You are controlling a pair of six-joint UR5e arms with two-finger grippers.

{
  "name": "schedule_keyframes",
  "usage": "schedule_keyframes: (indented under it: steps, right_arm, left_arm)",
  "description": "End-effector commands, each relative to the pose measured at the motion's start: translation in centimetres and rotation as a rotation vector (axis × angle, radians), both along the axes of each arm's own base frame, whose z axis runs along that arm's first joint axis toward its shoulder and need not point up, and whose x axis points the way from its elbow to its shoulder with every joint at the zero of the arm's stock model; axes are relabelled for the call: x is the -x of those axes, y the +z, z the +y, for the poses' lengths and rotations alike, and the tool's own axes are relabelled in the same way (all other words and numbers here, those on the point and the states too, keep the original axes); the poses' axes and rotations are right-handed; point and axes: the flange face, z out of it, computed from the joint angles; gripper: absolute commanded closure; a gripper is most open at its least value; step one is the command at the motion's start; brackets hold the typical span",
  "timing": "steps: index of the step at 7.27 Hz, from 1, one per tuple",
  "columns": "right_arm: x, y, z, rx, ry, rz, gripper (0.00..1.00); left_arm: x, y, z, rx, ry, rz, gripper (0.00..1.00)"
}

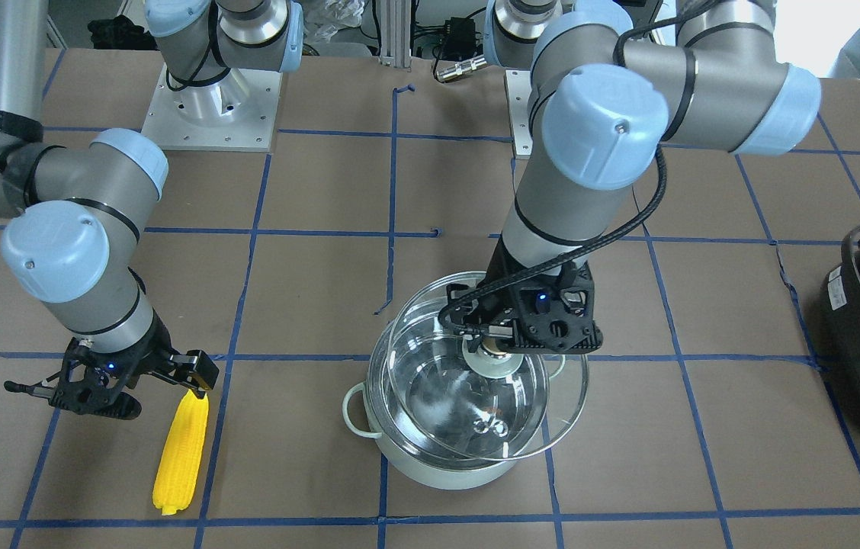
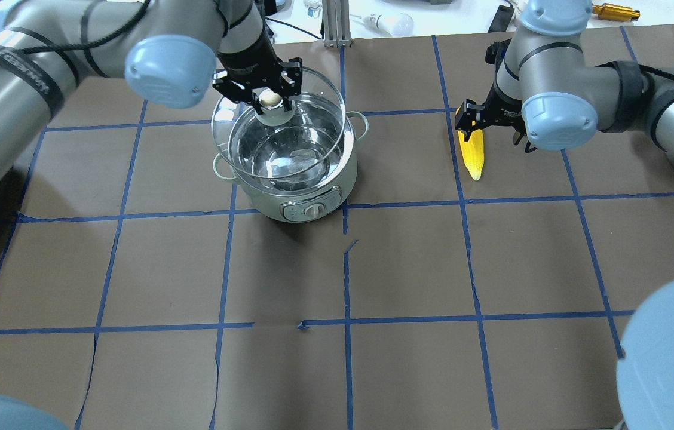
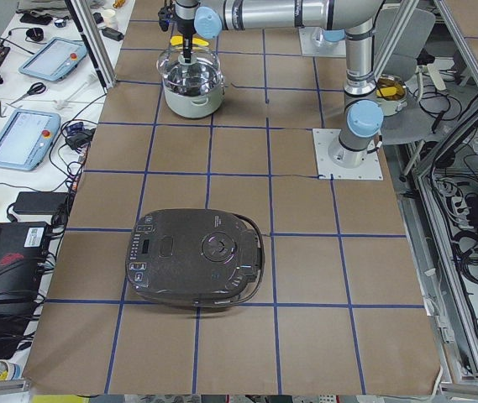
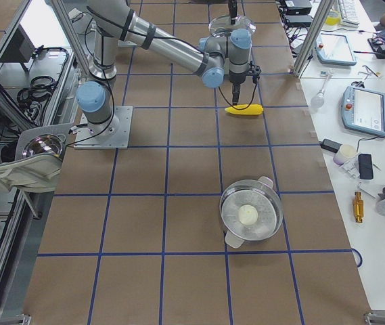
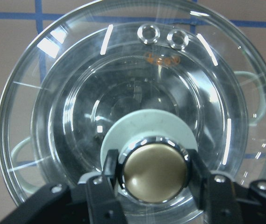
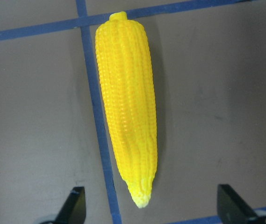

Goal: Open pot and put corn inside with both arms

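Brown taped table (image 2: 409, 269): left gripper (image 2: 269, 98) pinches lid knob (image 5: 152, 175) above pot (image 2: 307, 209); right gripper (image 6: 151, 205) spread over corn (image 6: 128, 102).

From opposite sides of the table (image 1: 323, 290) we look steeply down; both views share the pot (image 1: 438, 469) below the left gripper (image 1: 489, 352). Our end cameras stand far off. Our wrist cameras sit close: lid (image 5: 76, 93) in the left gripper, corn (image 6: 128, 107) before the right gripper (image 6: 152, 207).

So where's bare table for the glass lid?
Free: the square between the pot and the corn, the stretch from the pot toward the black appliance, and the squares nearer the robot. Crowded: over the corn, where the open right pincer hovers, and the pot under the lid the left pincer holds.
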Motion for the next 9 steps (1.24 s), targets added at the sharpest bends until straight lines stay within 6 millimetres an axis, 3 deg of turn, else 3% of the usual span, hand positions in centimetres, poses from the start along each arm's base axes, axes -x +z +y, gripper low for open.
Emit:
schedule_keyframes:
  steps: [1, 3, 4, 5, 6, 7, 8, 9]
  right_arm:
    - [0.2, -3.4, -3.4, 0.017, 0.000, 0.002, 0.00]
    - [-0.4, -6.0, -5.2, 0.000, -0.003, -0.072, 0.00]
    - [-0.4, -6.4, -5.3, -0.006, -0.003, -0.076, 0.00]
    - [-0.2, -7.0, -5.3, -0.014, -0.004, -0.066, 0.01]
    - [0.4, -7.6, -5.4, -0.023, -0.011, -0.065, 0.12]
    - [0.7, -7.6, -5.5, -0.023, -0.019, -0.064, 0.49]
    - [0.7, -7.6, -5.5, -0.023, -0.016, -0.062, 0.80]
    - [0.7, -7.6, -5.4, -0.025, -0.010, -0.058, 1.00]
  left_arm:
    - [-9.1, 3.1, -0.5, -0.006, 0.023, -0.038, 0.92]
    - [-22.7, 0.4, -1.5, -0.032, -0.011, -0.043, 0.94]
    - [-27.1, -1.5, -2.6, 0.003, -0.054, -0.056, 0.94]
    - [-29.3, -4.9, -3.1, -0.021, -0.084, -0.054, 0.93]
    - [-31.5, -8.8, -2.6, -0.025, -0.069, -0.054, 0.93]
    - [-33.2, -13.2, -0.5, -0.044, -0.093, -0.054, 0.93]
    - [-33.7, -16.0, 1.1, -0.007, -0.081, -0.076, 0.93]
    - [-33.3, -18.2, 1.8, 0.005, -0.072, -0.074, 0.93]
